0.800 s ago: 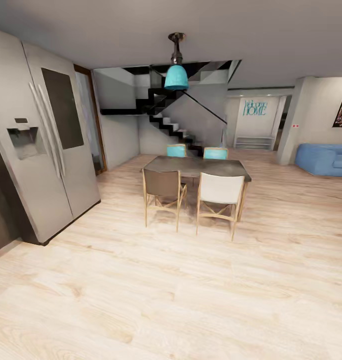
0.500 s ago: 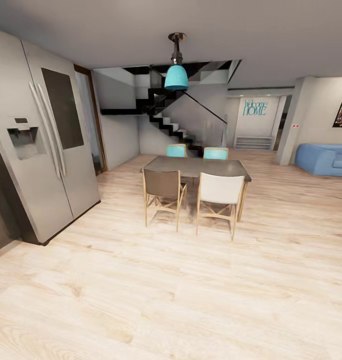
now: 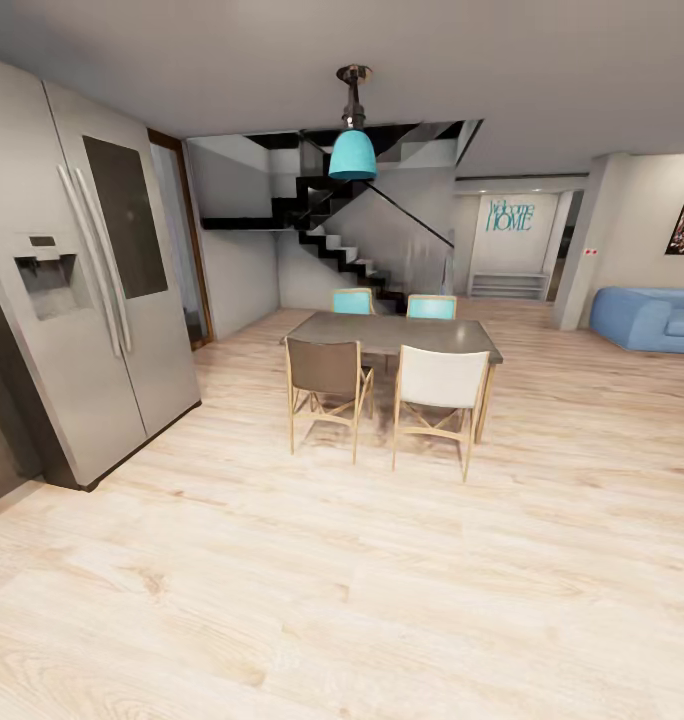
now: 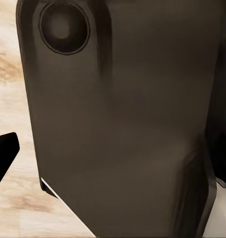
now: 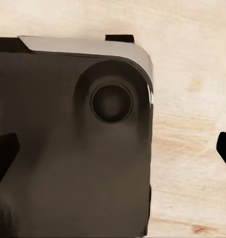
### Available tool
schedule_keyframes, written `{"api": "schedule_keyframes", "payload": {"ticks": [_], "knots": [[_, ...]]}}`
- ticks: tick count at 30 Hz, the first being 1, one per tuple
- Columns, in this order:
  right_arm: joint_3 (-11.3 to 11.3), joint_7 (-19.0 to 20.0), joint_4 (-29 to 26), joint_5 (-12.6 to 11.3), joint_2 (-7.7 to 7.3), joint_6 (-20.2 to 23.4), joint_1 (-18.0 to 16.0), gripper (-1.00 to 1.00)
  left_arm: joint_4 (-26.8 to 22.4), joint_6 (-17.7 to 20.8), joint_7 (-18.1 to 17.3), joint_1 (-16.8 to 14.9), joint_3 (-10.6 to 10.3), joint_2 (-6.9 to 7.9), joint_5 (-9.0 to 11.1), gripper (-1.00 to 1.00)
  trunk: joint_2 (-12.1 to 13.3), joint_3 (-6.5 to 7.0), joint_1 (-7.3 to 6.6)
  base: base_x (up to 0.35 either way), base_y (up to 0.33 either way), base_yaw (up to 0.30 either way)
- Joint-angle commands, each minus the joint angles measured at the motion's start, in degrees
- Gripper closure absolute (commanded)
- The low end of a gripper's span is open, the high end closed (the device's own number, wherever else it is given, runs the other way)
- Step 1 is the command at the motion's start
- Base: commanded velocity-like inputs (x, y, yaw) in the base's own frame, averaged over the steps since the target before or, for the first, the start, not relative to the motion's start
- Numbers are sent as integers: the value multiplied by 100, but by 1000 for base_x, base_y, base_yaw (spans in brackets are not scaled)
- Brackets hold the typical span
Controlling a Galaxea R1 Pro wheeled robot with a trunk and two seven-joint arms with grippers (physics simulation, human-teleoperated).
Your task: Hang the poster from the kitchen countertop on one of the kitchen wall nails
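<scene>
Nothing measurable has moved since the two earlier head frames: refrigerator, table and stairs sit at the same places, so base and head appear stationary, or very nearly so.

Jaws first. Right wrist view: two black fingertips (image 5: 3,153) enter from opposite edges, spread wide, with nothing between them but the robot's own dark rounded base housing (image 5: 68,148) and pale wood-plank floor (image 5: 192,124). Right gripper (image 5: 113,151) is wide open and empty. Left wrist view: one black fingertip (image 4: 4,151) shows at the edge, the other is out of frame, so I cannot tell how far the left jaws stand apart; nothing is visibly held. The dark glossy base panel (image 4: 118,124) sits in front of that camera (arms apparently hang low beside the body).

Outward, head view: tall grey double-door refrigerator (image 3: 82,270) at left, dark rectangular dining table with wooden legs (image 3: 394,333) ahead with four chairs around it, teal pendant lamp (image 3: 353,152) above, black staircase (image 3: 342,235) behind, teal "Welcome Home" lettering (image 3: 509,215) on the far wall, blue sofa (image 3: 647,318) at right.

A framed poster is on the wall above the sofa; the kitchen countertop is not clearly in view. Judgement: task is at its start, nothing grasped; the robot likely needs to turn or drive to find the counter.
</scene>
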Motion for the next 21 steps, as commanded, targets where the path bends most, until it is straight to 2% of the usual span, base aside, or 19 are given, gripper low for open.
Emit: {"api": "schedule_keyframes", "payload": {"ticks": [1,4,5,14,21], "knots": [[-6,-3,-29,-12,-34,-48,-36,-100,-42,-41,9,23,4,4,-18,-100,-2,-5,0,0,0,0],[-19,-11,-128,-39,-130,-145,-135,-100,-138,-138,26,53,36,94,-38,-100,-2,-5,0,0,0,0],[-17,-11,-1999,-38,-150,-952,-560,-100,-3420,-307,26,54,39,117,-38,-100,-2,-5,0,0,0,0],[5,-12,-2078,-21,-197,-994,-536,-100,-3495,-323,28,58,61,176,-29,-100,-2,-5,0,0,0,14],[10,-29,-2079,-26,-196,-999,-536,-100,-3493,-324,28,58,62,178,-29,-100,-2,-5,0,0,0,269]]}}
